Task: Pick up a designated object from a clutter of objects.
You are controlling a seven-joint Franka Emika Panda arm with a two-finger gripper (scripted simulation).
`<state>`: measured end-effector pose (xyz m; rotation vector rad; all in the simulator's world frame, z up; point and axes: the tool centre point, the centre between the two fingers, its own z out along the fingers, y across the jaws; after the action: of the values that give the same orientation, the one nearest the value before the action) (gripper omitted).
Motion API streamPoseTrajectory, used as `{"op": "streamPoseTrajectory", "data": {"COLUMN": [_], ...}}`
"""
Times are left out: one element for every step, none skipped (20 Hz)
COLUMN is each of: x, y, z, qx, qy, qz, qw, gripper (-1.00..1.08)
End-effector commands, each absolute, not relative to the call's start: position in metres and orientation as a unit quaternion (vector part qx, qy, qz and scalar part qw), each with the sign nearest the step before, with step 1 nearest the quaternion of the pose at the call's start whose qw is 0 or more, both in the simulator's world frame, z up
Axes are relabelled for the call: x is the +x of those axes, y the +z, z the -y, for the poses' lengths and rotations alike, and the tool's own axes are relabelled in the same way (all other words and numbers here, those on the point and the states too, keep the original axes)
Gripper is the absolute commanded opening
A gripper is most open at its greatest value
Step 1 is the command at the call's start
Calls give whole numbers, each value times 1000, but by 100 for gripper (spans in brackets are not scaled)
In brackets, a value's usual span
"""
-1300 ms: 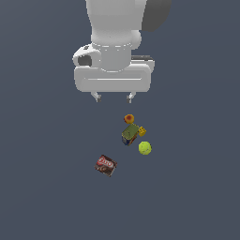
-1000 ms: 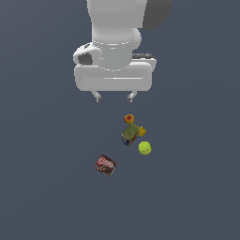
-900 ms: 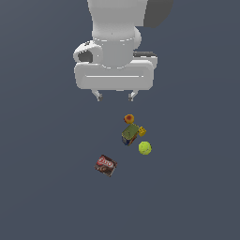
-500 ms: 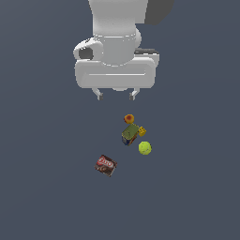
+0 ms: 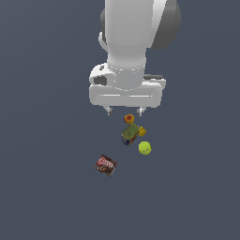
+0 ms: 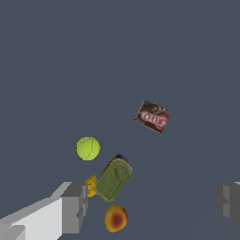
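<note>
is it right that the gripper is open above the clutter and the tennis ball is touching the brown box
Not quite. The gripper is open above the clutter, but the tennis ball lies apart from the brown box, with bare floor between them. The wrist view shows the gap too; the ball's nearest neighbours are the green box and the yellow block.

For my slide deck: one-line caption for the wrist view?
Open gripper above the clutter: tennis ball, green box, orange-red fruit, dark box.
</note>
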<state>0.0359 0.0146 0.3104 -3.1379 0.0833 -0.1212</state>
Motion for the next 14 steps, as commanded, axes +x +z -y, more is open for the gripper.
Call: {"op": "streamPoseTrajectory", "data": {"x": [40, 42, 44, 45, 46, 47, 47, 46, 46, 45, 44, 42, 41, 39], "y": [287, 276, 264, 251, 238, 224, 210, 197, 185, 174, 163, 153, 144, 136], "z": [-27, -32, -38, -45, -52, -59, -66, -73, -79, -85, -91, -96, -100, -105], "qx": [-999, -999, -999, -999, -998, -998, -998, -998, -998, -997, -997, -997, -997, -996], "qy": [-34, -32, -30, -28, -26, -23, -21, -19, -17, -15, -13, -11, -9, -8], "qz": [-34, -38, -42, -46, -51, -55, -60, -64, -68, -71, -75, -78, -81, -84], "qw": [0, 0, 0, 0, 0, 0, 0, 0, 0, 0, 0, 0, 0, 0], "gripper": [100, 100, 100, 100, 100, 100, 100, 100, 100, 100, 100, 100, 100, 100]}}
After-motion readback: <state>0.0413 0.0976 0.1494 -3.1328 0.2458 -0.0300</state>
